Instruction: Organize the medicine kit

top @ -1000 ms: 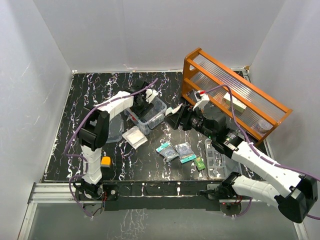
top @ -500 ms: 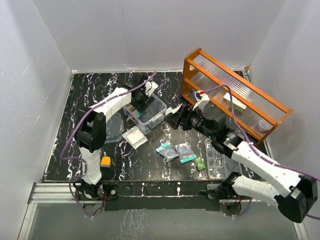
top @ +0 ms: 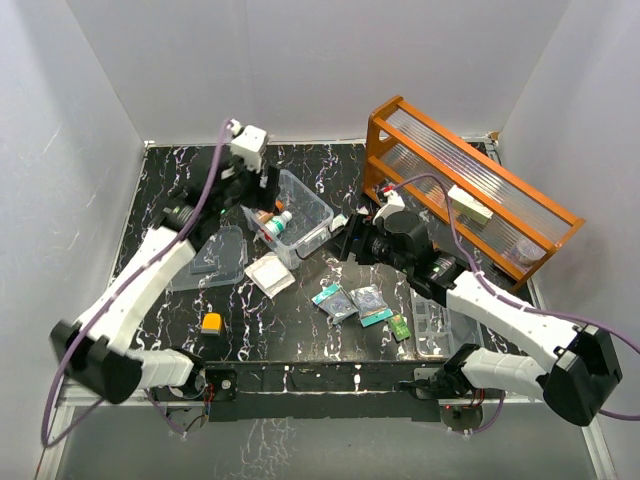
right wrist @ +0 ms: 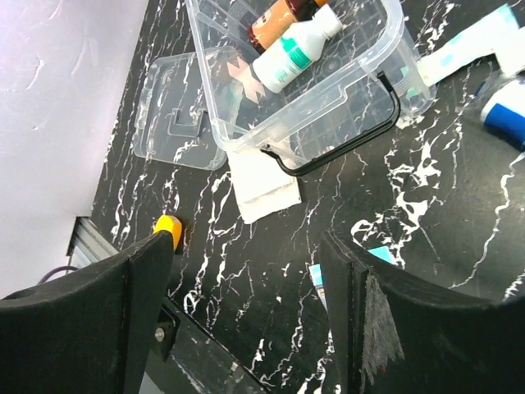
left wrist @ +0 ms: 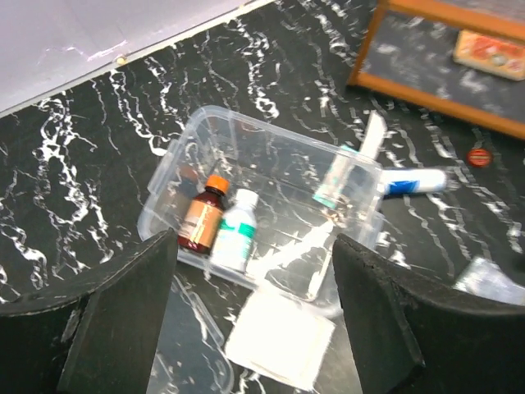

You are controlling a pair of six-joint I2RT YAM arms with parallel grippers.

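The medicine kit, a clear open box, stands at the back middle of the table. In it lie a brown bottle with an orange cap and a white bottle, side by side. A black handle hangs down the box's wall. The clear lid lies flat to the box's left. My left gripper hangs open and empty above the box's far left corner. My right gripper is open and empty just right of the box, above the table.
A white gauze pad lies in front of the box, with an orange block near the front edge. Several small packets and a clear compartment tray lie front right. The orange wooden rack stands back right. A white-and-blue tube lies beside the box.
My left gripper has risen out of the box and drawn back to the left, its jaws wider. The bottles now show lying in the box. The right arm has barely shifted.
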